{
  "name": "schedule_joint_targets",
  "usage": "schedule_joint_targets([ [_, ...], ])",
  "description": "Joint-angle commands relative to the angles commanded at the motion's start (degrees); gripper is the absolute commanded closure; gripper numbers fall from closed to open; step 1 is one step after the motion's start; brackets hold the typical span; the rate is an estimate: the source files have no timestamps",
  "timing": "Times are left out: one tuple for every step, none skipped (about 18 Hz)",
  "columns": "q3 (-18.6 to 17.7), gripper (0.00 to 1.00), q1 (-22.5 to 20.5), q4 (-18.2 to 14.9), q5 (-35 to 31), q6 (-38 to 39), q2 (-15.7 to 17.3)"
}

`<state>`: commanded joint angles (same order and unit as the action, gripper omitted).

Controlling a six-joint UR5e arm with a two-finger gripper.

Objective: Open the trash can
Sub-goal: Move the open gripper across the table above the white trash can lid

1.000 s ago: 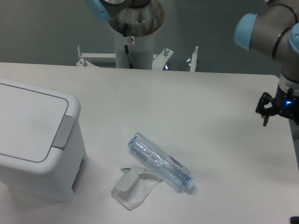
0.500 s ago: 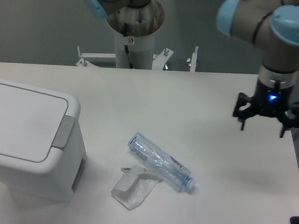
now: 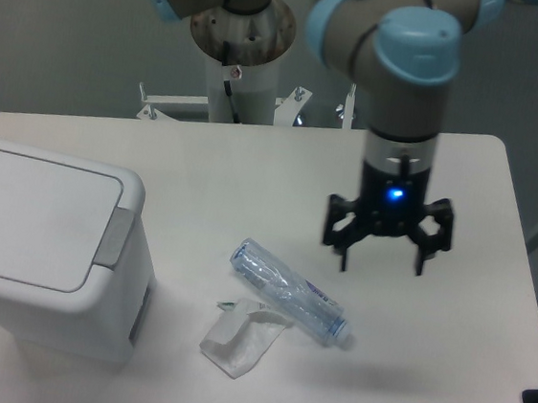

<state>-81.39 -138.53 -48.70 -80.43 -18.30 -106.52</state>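
The trash can (image 3: 47, 250) is a large white boxy bin at the left of the table. Its flat lid is down, and a grey push tab (image 3: 113, 237) sits at the lid's right edge. My gripper (image 3: 383, 260) hangs above the table's middle right, well to the right of the can. Its fingers are spread apart with nothing between them, pointing down.
A crushed clear plastic bottle (image 3: 288, 292) lies on the table between the can and the gripper. A crumpled clear wrapper (image 3: 240, 336) rests just below it. The arm's base column (image 3: 243, 54) stands behind the far table edge.
The arm has swung left from the table's right edge toward the middle, and the gripper now hangs higher and closer to the bottle. The can, bottle and wrapper have not moved.
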Motion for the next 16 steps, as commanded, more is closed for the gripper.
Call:
schedule_joint_targets([
  [0.1, 0.00, 1.1, 0.9, 1.2, 0.6, 0.1],
  [0.1, 0.00, 1.8, 1.2, 2.2, 0.7, 0.2],
  [0.2, 0.00, 2.6, 1.2, 2.6, 1.0, 0.2],
  [0.3, 0.00, 3.7, 1.2, 3.1, 1.5, 0.3],
  [0.2, 0.00, 4.7, 1.2, 3.4, 2.3, 0.4],
  [0.2, 0.00, 5.4, 1.2, 3.6, 3.3, 0.7],
  [0.2, 0.00, 5.8, 1.2, 4.5, 5.0, 1.3],
  [0.1, 0.00, 5.9, 1.2, 5.6, 6.6, 1.5],
  [0.0, 0.00, 5.9, 1.2, 6.9, 7.8, 1.6],
  [-0.2, 0.00, 6.0, 1.2, 7.6, 8.9, 1.5],
  [-0.4, 0.00, 6.0, 1.2, 7.5, 9.4, 1.5],
  [-0.8, 0.00, 6.1, 1.0, 7.4, 9.7, 1.5],
  [-1.2, 0.00, 6.3, 1.0, 7.3, 9.7, 1.5],
  [-1.8, 0.00, 6.9, 1.0, 7.2, 9.7, 1.5],
  [-2.4, 0.00, 7.2, 0.9, 7.0, 9.8, 1.5],
  [-3.0, 0.00, 7.4, 0.8, 7.0, 9.8, 1.8],
])
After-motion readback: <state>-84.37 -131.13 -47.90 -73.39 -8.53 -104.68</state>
